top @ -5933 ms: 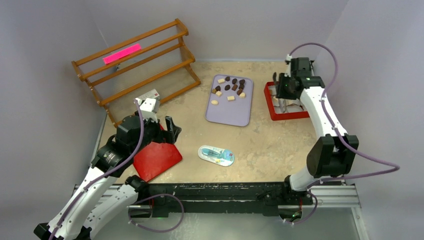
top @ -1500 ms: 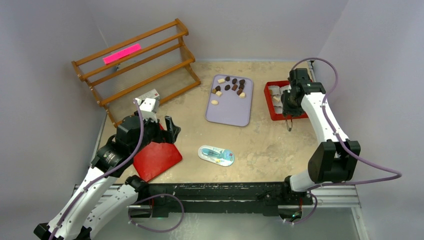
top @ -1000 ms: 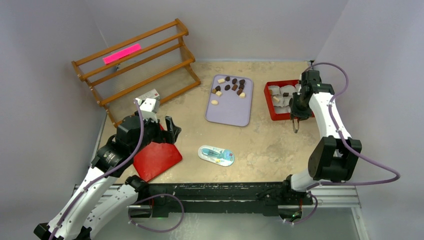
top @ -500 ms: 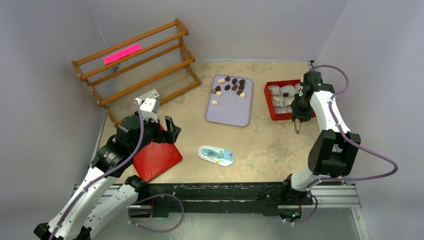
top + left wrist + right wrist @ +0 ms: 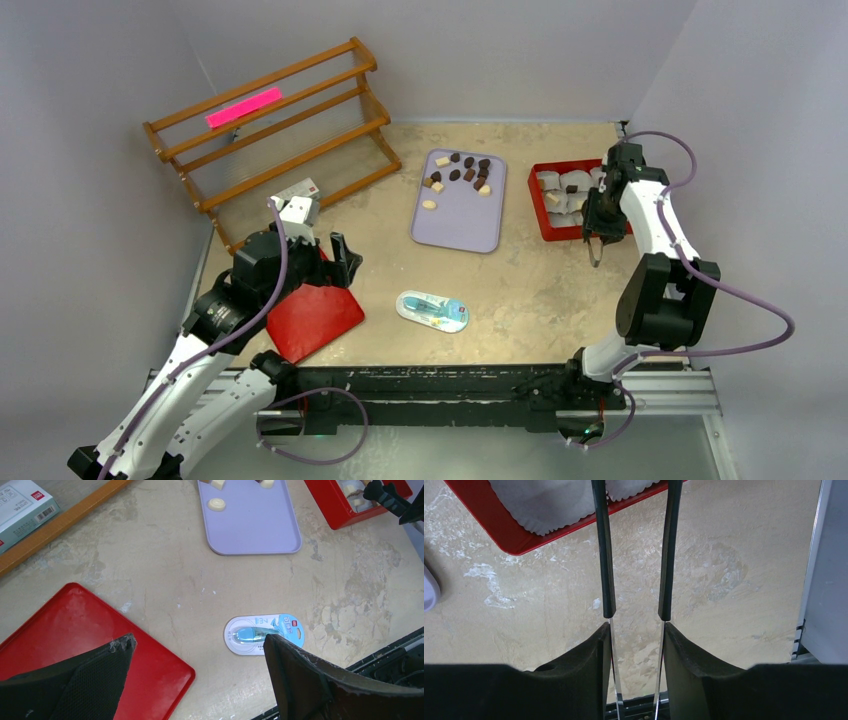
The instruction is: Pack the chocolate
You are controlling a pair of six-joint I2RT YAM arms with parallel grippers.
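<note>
**Top view.** The chocolate [image 5: 460, 172], dark and pale pieces, lies scattered on the far end of a lavender tray [image 5: 458, 222] near the middle of the worktop [image 5: 540, 290]. A few more pieces sit among the white paper cups [image 5: 577, 181] in the red box [image 5: 560, 235] just right of the tray. The right hand [image 5: 594, 228] points down at the box's near right corner and grips thin tweezers [image 5: 595, 252], whose joined end hangs just off the box's near edge. The left hand [image 5: 332, 266] hovers over the far edge of a flat red tray [image 5: 315, 318] at the left. A blue-and-white packet [image 5: 432, 311] lies just right of that tray. A wooden rack [image 5: 300, 130] with a pink strip [image 5: 243, 107] stands at the back left, and a white carton [image 5: 298, 188] lies at its foot.

**Left wrist view.** The left hand [image 5: 195, 680] is spread as wide as it goes and holds nothing. One finger is over the flat red tray [image 5: 75, 625] and the other is over the packet [image 5: 263, 634]. A pale piece of chocolate [image 5: 217, 503] rests on the lavender tray [image 5: 255, 527], and the red box [image 5: 327, 502] shows at the top right.

**Right wrist view.** The right hand [image 5: 636, 630] is part closed, its pads pressed against the two arms of the tweezers [image 5: 604, 555]. The arms stand apart with nothing between them. The corner of the red box [image 5: 499, 535], with paper cups [image 5: 539, 500] inside, lies at the upper left.
</note>
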